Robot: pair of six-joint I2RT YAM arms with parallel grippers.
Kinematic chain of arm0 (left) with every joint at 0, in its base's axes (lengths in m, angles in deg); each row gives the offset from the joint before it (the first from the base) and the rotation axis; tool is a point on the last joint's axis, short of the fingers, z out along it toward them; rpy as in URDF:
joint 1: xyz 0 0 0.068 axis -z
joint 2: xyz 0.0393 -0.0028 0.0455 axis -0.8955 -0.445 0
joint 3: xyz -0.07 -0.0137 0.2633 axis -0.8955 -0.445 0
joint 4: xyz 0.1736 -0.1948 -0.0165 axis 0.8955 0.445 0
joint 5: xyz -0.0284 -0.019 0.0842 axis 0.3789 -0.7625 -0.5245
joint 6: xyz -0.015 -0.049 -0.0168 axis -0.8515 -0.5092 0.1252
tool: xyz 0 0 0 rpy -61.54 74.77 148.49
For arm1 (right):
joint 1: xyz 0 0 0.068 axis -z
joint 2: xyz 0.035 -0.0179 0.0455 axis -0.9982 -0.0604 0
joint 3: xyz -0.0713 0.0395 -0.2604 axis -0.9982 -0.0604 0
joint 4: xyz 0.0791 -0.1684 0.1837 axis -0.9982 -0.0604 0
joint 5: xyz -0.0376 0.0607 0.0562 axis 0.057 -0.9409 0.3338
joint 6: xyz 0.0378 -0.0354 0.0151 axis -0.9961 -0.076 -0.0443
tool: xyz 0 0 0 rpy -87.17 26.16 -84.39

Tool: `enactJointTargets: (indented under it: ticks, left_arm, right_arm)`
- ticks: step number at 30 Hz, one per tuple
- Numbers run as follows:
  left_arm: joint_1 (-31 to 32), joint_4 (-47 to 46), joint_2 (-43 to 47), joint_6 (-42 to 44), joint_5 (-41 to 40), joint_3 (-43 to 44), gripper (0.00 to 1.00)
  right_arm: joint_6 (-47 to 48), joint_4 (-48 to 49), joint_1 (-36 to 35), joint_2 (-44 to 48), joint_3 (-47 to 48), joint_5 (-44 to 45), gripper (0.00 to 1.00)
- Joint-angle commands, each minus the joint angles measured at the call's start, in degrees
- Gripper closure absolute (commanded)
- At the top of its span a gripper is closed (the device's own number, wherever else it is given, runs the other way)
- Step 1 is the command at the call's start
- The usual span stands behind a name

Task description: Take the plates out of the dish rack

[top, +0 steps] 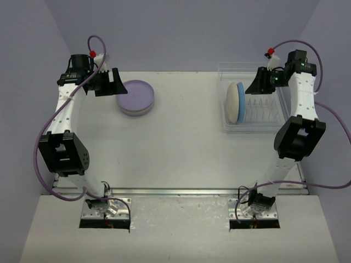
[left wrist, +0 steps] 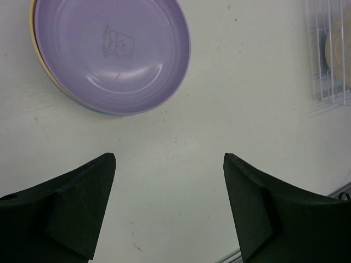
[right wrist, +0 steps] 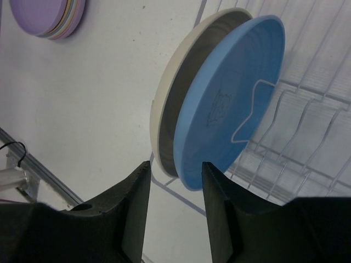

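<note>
A clear dish rack [top: 262, 112] stands at the back right. A cream plate [top: 232, 103] and a blue plate [top: 240, 102] stand on edge at its left end. In the right wrist view the blue plate [right wrist: 230, 104] leans on the cream plate [right wrist: 170, 98]. My right gripper [right wrist: 175, 170] is open, just above both plates' rims, and holds nothing. A stack of plates with a lavender one on top [top: 136, 97] lies flat at the back left, and shows in the left wrist view [left wrist: 109, 52]. My left gripper [left wrist: 169, 159] is open and empty beside the stack.
The rack's wire dividers [right wrist: 307, 126] stand bare to the right of the blue plate. A metal rail [top: 181, 192] runs along the table's near edge. Purple cables [top: 49, 126] loop beside both arms. The rack's corner [left wrist: 329, 55] shows in the left wrist view.
</note>
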Motion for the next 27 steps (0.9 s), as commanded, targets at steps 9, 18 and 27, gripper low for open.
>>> enactJointTargets:
  ticks: [9,18,27]
  left_arm:
    - [3.6,-4.2,5.9,1.1,-1.0,-5.2,0.22]
    - [3.6,-3.8,6.2,1.2,0.0,-5.1,0.22]
    - [3.7,-3.6,6.1,1.0,0.1,-4.9,0.22]
  right_arm:
    - [-0.7,0.9,-1.5,-4.5,-1.0,-5.6,0.58]
    - [-1.4,-2.6,-1.3,-8.4,0.4,-13.0,0.80]
    - [-4.4,-7.0,4.8,-12.0,6.2,-24.4,0.92]
